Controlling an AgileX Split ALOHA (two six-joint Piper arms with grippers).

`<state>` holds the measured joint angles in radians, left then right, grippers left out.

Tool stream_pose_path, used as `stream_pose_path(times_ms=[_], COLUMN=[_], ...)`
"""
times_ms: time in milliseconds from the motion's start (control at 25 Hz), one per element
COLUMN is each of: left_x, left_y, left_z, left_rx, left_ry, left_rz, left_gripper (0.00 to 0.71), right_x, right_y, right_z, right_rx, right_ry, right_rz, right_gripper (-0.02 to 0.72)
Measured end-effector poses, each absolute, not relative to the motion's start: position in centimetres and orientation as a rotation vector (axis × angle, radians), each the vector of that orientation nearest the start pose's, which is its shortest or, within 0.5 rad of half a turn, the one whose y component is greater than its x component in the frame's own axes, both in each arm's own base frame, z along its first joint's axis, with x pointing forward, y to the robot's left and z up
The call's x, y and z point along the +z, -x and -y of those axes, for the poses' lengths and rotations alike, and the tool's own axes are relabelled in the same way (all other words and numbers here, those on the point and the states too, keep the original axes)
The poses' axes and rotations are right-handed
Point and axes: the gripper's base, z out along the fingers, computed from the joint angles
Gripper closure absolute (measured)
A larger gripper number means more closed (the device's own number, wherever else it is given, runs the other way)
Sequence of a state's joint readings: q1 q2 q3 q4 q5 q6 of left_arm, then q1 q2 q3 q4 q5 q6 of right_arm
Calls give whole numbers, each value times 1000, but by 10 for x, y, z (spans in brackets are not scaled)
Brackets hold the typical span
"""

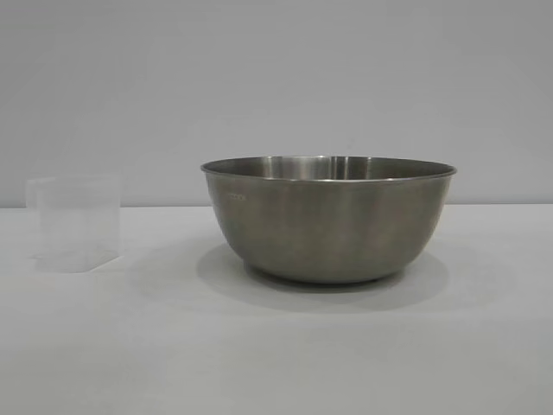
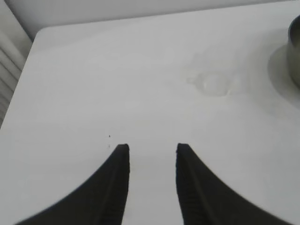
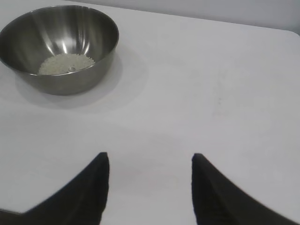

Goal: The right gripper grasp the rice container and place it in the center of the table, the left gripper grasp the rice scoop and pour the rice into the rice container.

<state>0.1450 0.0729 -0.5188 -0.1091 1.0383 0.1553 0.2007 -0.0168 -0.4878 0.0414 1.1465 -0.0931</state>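
sitting upright on the flat plain white table (image 1: pixel 276 363), the large round brushed stainless-steel rice container (image 1: pixel 328 220) has a thin rolled rim and curved walls that narrow to a small flat base, with a soft shadow spread around its foot. in the exterior view it stands a little right of the middle. faint small markings show on its outer wall just below the rim on the left side, too small to read. the right wrist view looks down into the bowl, where a small heap of tiny off-white rice (image 3: pixel 65 63) lies on the bottom, and the polished inner wall shows bright streaks.

the small translucent clear plastic rice scoop (image 1: pixel 73 225) stands upright on the table, left of the bowl and apart from it. it is so pale that its outline is hard to trace, and i cannot tell whether any grains are in it. in the left wrist view it shows as a faint round shape.

the black claw-like left gripper (image 2: pixel 152 149) hangs over bare table with its pointed fingers parted, grasping nothing, the scoop beyond its tips. the matching right gripper (image 3: pixel 150 157) is likewise spread wide and empty, well apart from the bowl.
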Motion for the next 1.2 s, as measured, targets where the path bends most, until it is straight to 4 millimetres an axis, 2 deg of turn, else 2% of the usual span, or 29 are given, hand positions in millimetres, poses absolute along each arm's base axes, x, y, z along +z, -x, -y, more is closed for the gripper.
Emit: stream_pose_path(times_ms=[160, 320, 600, 1200], left_x=[278, 270, 269, 269], left_y=[11, 8, 8, 8], left_z=[9, 8, 5, 5], left_rx=[58, 63, 72, 72], left_ry=[5, 23, 84, 90], left_rz=[-2061, -2096, -2098, -2098], left_gripper=[511, 511, 511, 511], right_x=[267, 267, 267, 267], right_y=[10, 10, 10, 10], right_z=[-1, -1, -1, -1], right_rx=[114, 114, 114, 114], right_ry=[315, 315, 315, 315], right_rz=[-2103, -2103, -2103, -2103], right_gripper=[373, 373, 373, 373])
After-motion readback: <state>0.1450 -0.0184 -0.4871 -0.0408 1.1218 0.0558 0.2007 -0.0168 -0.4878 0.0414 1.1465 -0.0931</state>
